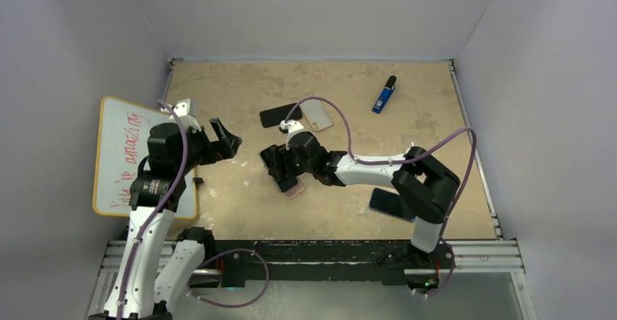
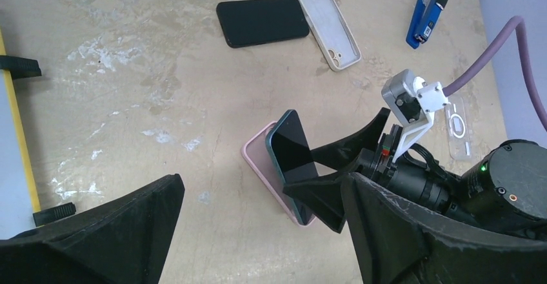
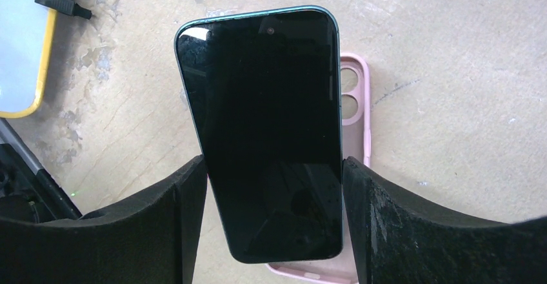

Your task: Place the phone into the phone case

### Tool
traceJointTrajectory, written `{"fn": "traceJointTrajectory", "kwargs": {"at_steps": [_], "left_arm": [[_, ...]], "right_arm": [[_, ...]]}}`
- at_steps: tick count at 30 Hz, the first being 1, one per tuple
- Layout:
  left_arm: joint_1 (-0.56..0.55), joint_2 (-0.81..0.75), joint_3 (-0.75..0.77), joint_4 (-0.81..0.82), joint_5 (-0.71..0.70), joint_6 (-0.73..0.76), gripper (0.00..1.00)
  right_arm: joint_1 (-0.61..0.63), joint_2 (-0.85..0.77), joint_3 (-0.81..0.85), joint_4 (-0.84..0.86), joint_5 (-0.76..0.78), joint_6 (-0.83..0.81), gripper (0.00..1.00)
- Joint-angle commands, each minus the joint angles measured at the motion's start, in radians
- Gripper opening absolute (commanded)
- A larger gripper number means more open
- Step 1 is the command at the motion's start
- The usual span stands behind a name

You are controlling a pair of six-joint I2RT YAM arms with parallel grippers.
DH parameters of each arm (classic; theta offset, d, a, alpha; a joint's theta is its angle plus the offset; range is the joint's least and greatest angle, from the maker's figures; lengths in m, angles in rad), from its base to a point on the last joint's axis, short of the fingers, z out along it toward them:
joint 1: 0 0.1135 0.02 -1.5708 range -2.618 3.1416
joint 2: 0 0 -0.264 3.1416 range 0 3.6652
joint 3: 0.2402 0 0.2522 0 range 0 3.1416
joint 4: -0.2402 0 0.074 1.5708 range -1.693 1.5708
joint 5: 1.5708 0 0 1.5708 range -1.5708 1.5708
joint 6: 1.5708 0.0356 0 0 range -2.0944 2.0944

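Pinches the phone across its long edges with the right tool, screen up, tilted over the pink phone case lying open side up near the middle of the worktop. Tilts it probably to seat one edge first. Holds the left tool spread wide, empty, at 9 o'clock of the phone, clear of the insertion.

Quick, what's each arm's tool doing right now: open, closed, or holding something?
Left tool: open, holding nothing.
Right tool: closed on the phone, gripping its long edges above the pink case.
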Motion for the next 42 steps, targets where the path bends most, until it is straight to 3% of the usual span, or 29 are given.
{"fn": "traceJointTrajectory", "kwargs": {"at_steps": [1,25,35,42], "left_arm": [[0.007,-0.027,-0.015,-0.004,-0.011,-0.015,0.97],[0.007,0.043,-0.123,0.077,0.081,-0.085,0.88],[0.007,0.060,-0.170,0.098,0.120,-0.091,0.87],[0.007,0.080,-0.206,0.138,0.163,-0.115,0.86]], "right_arm": [[0.033,0.005,0.018,0.093,0.062,-0.059,0.49],[0.121,-0.029,-0.125,0.160,0.380,-0.143,0.50],[0.121,-0.013,-0.106,0.101,0.378,-0.084,0.86],[0.120,-0.064,-0.132,0.063,0.358,-0.043,0.98]]}}
